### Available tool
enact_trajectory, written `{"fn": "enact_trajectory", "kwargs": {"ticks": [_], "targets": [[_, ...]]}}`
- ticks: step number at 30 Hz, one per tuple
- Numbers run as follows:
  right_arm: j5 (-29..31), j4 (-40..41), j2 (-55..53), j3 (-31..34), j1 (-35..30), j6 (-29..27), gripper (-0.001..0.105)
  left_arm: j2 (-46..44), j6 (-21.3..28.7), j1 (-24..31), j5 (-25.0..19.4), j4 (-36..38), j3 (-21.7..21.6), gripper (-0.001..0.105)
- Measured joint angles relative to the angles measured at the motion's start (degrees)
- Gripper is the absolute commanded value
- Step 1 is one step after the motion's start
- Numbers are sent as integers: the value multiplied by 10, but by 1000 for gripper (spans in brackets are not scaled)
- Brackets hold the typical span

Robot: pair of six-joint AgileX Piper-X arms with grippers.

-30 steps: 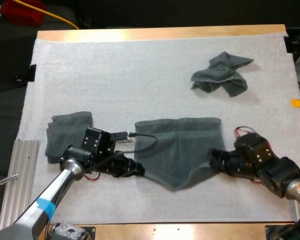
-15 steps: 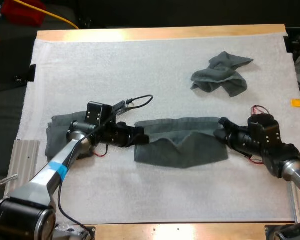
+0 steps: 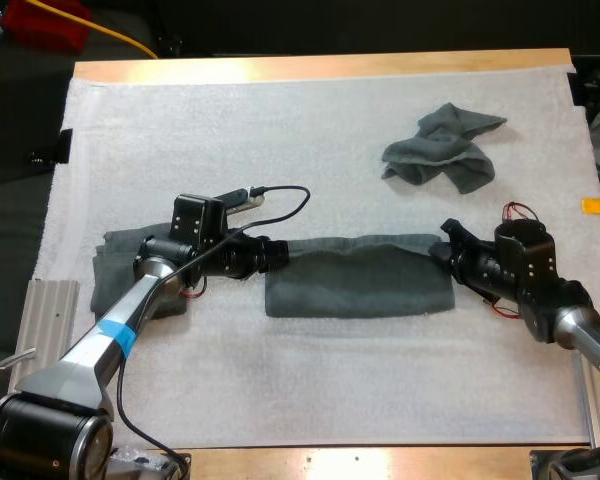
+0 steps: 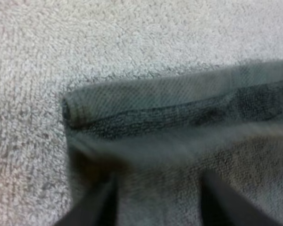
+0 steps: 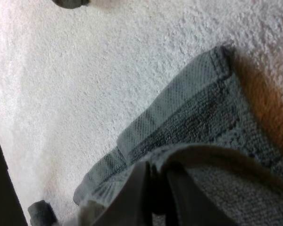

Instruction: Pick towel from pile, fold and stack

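A dark grey-green towel (image 3: 360, 285) lies folded in half in the middle of the white mat (image 3: 280, 150), its near layer brought up onto its far edge. My left gripper (image 3: 277, 256) is at its far left corner. In the left wrist view the left gripper (image 4: 155, 202) stands open, its fingers (image 4: 96, 205) apart over the doubled towel edge (image 4: 179, 108). My right gripper (image 3: 446, 252) is at the far right corner, and in the right wrist view the right gripper (image 5: 158, 188) is shut on the towel's top layer (image 5: 203, 160).
A crumpled towel (image 3: 442, 148) lies at the far right of the mat. A folded stack (image 3: 120, 270) sits at the left, partly under my left arm. A ribbed metal plate (image 3: 40, 340) lies off the mat's near left edge.
Both grippers carried the towel's near edge away from me onto the far edge, so the towel went from hanging open to lying folded flat. The left fingers now stand apart.
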Motion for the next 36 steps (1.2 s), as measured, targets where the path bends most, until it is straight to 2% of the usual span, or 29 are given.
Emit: {"fn": "enact_trajectory", "kwargs": {"ticks": [1, 3, 4, 5, 7, 8, 13, 21, 23, 30, 36], "targets": [[-2, 0, 0, 0, 0, 1, 39, 0, 1, 0, 4, -1, 0, 69], [-14, -8, 0, 0, 0, -6, 60, 0, 7, 0, 34, -4, 0, 67], [-35, -22, 0, 0, 0, -32, 75, 0, 16, 0, 61, -8, 0, 68], [-42, -28, 0, 0, 0, -46, 78, 0, 21, 0, 72, -8, 0, 69], [-52, -29, 0, 0, 0, -75, 79, -1, 32, 0, 90, -4, 0, 69], [-52, 33, -2, 0, 0, -126, 79, -49, 63, 0, 90, 24, 0, 69], [-30, 95, -38, 0, -1, -187, 79, -110, 84, 0, 91, 54, 0, 69], [-13, 187, -104, 0, -1, -226, 79, -182, 133, 0, 89, 145, 0, 69], [-3, 235, -116, -5, -1, -252, 79, -215, 144, 0, 87, 177, 0, 69], [39, 373, -139, -61, -1, -350, 79, -313, 156, 0, 82, 260, 0, 69], [72, 420, -146, -103, -1, -390, 79, -364, 158, 0, 79, 277, 0, 69]]}}
